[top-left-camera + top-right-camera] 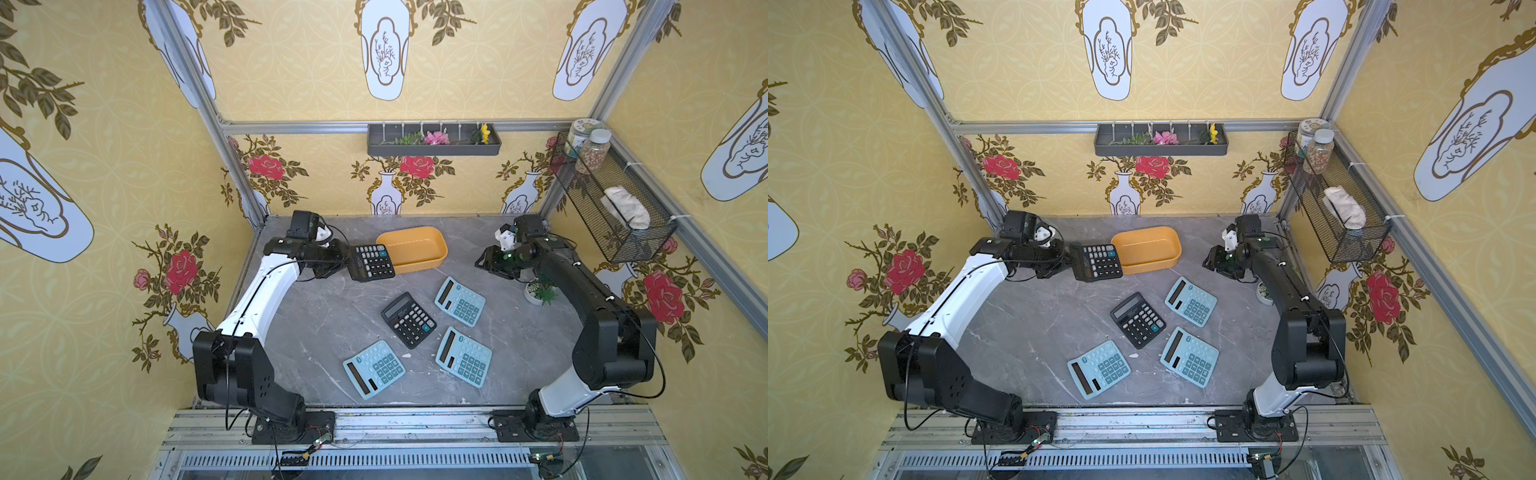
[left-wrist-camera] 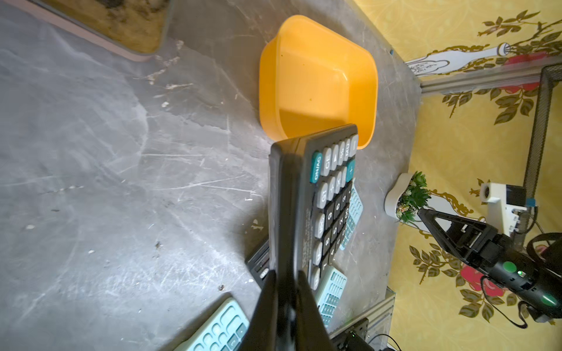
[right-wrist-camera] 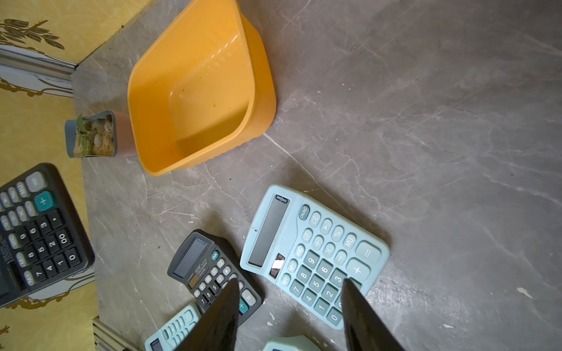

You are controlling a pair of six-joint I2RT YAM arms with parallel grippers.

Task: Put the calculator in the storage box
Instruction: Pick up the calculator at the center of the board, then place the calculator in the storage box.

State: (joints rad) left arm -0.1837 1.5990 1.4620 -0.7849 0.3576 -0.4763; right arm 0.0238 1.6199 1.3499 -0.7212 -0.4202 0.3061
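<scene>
As left gripper point(image 2: 286, 275) clamps black calculator point(image 1: 371, 262) by one end, free end points at storage box point(image 1: 419, 249), upper centre, likely for drop-in; right gripper point(image 3: 291, 281) hangs open, empty.

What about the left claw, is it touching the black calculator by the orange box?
Touching. In the left wrist view the left gripper pinches the edge of the black calculator, with no gap between them.
</scene>
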